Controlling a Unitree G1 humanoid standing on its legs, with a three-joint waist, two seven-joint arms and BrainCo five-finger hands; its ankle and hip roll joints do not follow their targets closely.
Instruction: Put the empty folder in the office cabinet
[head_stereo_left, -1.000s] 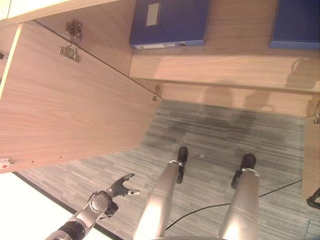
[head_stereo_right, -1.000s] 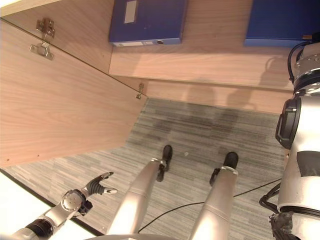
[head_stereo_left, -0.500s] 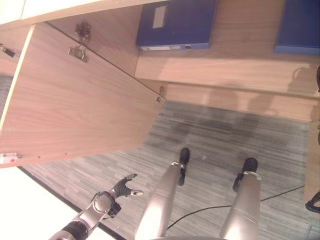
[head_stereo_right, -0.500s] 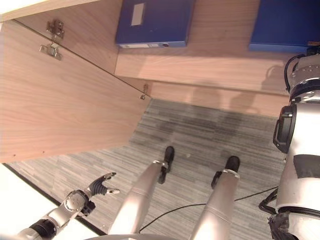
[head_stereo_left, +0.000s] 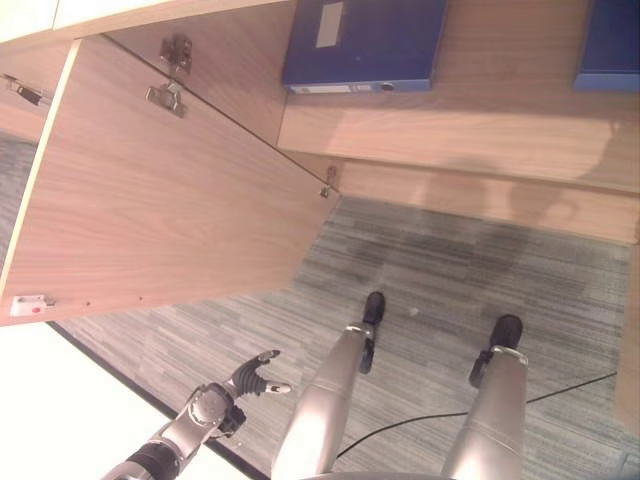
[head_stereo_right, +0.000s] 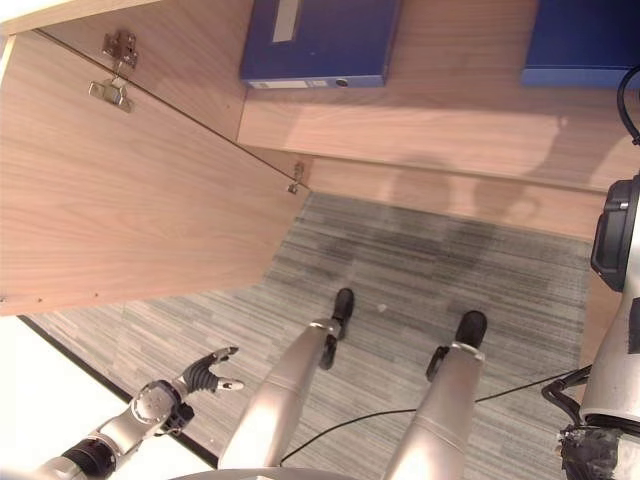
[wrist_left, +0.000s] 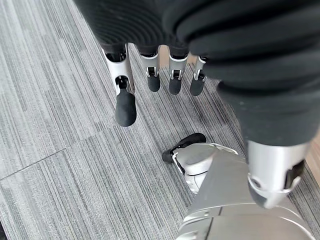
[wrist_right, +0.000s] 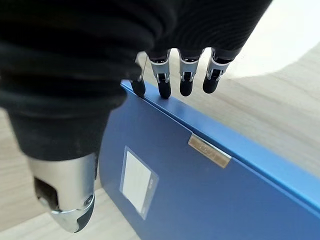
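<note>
Item one, nearest you: your left hand (head_stereo_left: 232, 392), low at your left side above the grey striped carpet (head_stereo_left: 450, 260). Fingers straight and slightly spread, thumb apart, nothing in it; the left wrist view shows the same relaxed fingers (wrist_left: 126, 106) hanging over the carpet.

Item two: the cabinet door (head_stereo_left: 170, 210), swung wide open on your left, pale wood grain, two metal hinges (head_stereo_left: 172, 75) near its upper inner edge and a third small one (head_stereo_left: 328, 190) at the lower corner.

Item three: the cabinet shelf (head_stereo_left: 450, 130), pale wood, beyond the carpet. On it lies a blue folder (head_stereo_left: 365, 45) with a white label, flat, toward the left of the shelf.

Item four: a second blue folder (head_stereo_right: 588, 42) on the same shelf, well apart to the right. Your right hand (wrist_right: 172, 75) sits at this folder's top edge; in the right wrist view the fingers point straight down with their dark tips close to the edge, thumb beside the cover, not curled round it. That folder carries a white label and a small metal tab (wrist_right: 209, 151).
</note>
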